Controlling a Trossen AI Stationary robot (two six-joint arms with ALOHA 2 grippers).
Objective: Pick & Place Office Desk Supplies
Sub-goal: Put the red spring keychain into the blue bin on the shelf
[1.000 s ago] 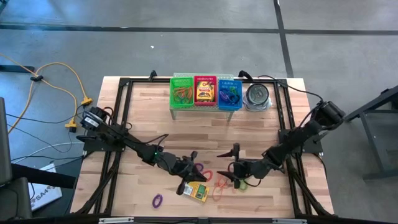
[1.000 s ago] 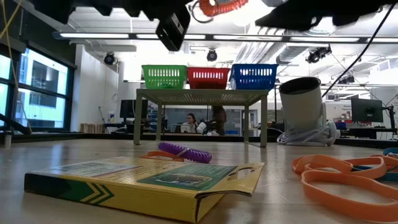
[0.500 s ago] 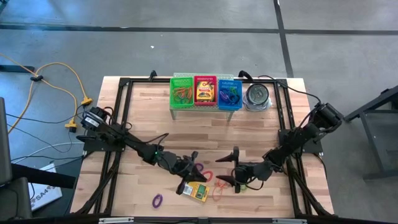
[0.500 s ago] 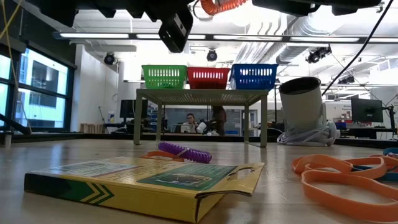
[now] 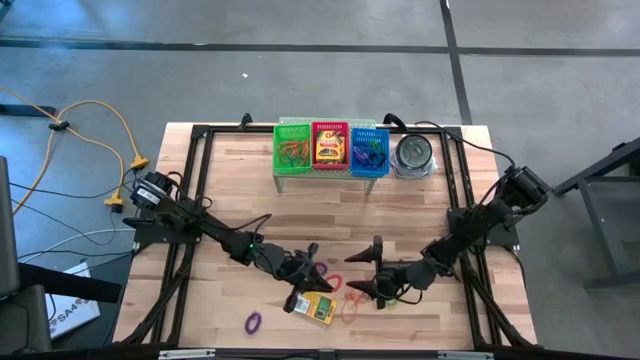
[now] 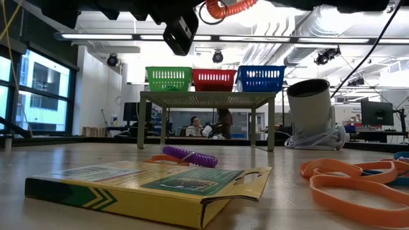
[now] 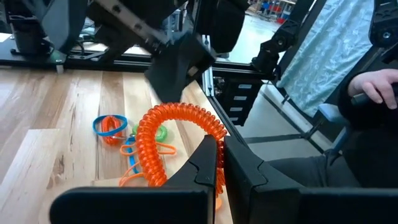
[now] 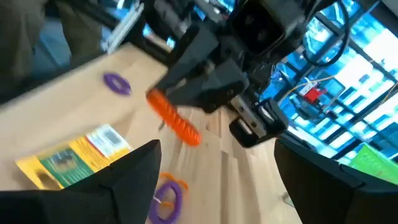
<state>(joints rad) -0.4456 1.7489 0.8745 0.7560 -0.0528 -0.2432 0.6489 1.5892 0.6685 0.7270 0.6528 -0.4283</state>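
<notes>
Wooden planks made up the table (image 5: 250,190), with a workshop beyond. Pinched tight between the left gripper's (image 7: 219,163) closed fingers (image 7: 205,163) was an orange coiled band (image 7: 177,127), lifted clear of the wood over the near middle. It looked very light, soft and springy, likely to stretch and dangle, so a pinch across a few coils seemed the sound hold. The right gripper (image 5: 368,272) hung just beside it, fingers (image 8: 134,171) spread wide and empty.

Under them lay one crayon box (image 6: 150,185), flat, light, stiff cardboard with a loose end flap; it would probably take a grip across its short sides. Another sat in the red basket (image 5: 329,147) at the far edge. One purple coil (image 5: 253,322) lay alone to the near left. Other loops clustered around the box, overlapping too much to count. Green (image 5: 293,147), red and blue (image 5: 369,149) baskets made three; one round tin (image 5: 413,153) stood right of them.
</notes>
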